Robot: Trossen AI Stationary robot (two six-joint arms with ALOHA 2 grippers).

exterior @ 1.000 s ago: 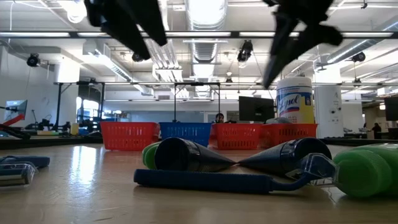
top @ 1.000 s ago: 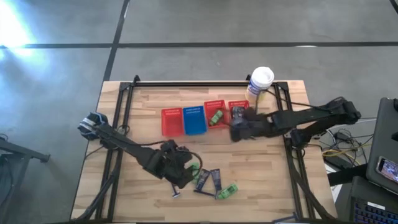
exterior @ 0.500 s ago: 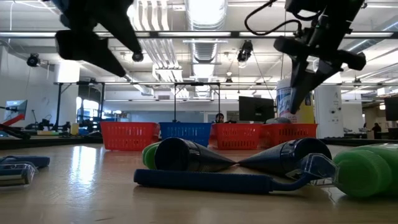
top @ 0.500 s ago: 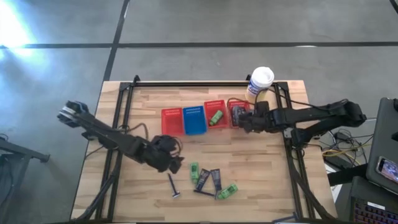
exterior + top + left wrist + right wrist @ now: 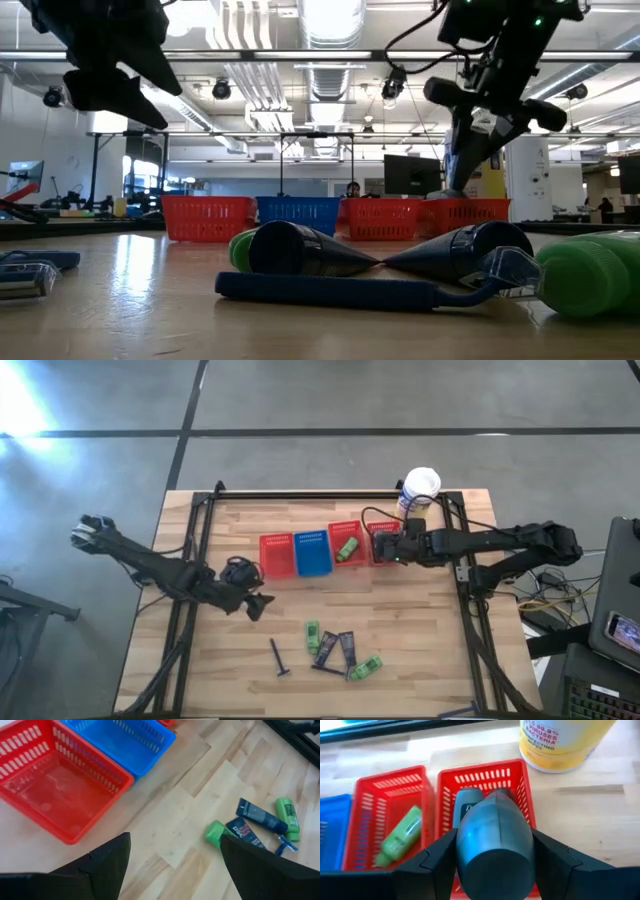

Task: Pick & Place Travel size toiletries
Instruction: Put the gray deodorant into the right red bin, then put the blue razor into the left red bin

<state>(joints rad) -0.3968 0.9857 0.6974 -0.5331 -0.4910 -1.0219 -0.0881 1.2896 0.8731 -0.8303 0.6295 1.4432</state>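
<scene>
Yellow canister (image 5: 560,742) label: "DISINFECTING WIPES"; "VIRUSES", "BACTERIA"

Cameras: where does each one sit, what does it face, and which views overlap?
High: overhead, straight down on table; both arms.
Low: tabletop level, across dark tubes toward baskets.
Left wrist: beside empty red basket, open left gripper.
Right wrist: right gripper holding grey bottle above end basket.
Shared: baskets in all.

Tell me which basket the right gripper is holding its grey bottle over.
The right gripper holds the grey bottle over the rightmost red basket, next to the yellow canister; another grey bottle already lies inside.
</scene>
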